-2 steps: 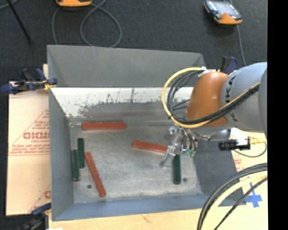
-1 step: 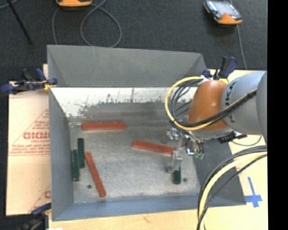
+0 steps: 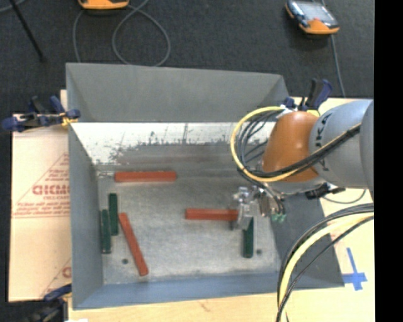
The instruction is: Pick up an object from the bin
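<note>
Gripper (image 3: 247, 214) sits low near the right wall of the bin (image 3: 85, 207), over the right end of a red bar (image 3: 208, 215), just beside a dark green bar (image 3: 248, 242). Open or closed: cannot tell.

Floor (image 3: 208, 38) is dark and matte, carpet-like, and takes up the whole top of the view. A thin black cable (image 3: 169, 39) lies on it in a loose loop, left of centre. Two small orange-and-black devices sit on the floor at the top edge: one (image 3: 104, 3) at upper left (mostly cut off by the frame), the other (image 3: 313, 16) at upper right, with a thin lead (image 3: 337, 60) running down from it. A pale wooden tabletop (image 3: 189, 311) runs along the bottom. Light is even, shadows soft.
</note>
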`<state>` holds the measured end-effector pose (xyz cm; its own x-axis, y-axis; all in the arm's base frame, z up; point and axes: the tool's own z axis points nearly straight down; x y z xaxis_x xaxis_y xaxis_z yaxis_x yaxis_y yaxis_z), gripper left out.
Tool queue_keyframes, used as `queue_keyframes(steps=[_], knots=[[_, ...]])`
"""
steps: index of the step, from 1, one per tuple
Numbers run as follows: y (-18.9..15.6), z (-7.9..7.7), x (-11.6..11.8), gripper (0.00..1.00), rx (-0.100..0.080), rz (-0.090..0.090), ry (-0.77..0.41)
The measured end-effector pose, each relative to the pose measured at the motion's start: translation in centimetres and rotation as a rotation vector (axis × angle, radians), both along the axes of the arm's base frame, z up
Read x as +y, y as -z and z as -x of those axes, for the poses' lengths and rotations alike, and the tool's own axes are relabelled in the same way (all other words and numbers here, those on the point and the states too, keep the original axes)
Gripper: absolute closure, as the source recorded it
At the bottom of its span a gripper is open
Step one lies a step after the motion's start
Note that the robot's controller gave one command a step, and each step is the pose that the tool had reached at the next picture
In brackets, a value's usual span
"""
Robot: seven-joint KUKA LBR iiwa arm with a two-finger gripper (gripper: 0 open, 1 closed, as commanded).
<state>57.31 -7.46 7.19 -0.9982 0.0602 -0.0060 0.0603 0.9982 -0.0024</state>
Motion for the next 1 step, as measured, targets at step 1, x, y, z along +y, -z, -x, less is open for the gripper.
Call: queue_keyframes(steps=[1], knots=[[-20.19,-3.98,-0.03,1.0,-0.009,0.0,-0.024]])
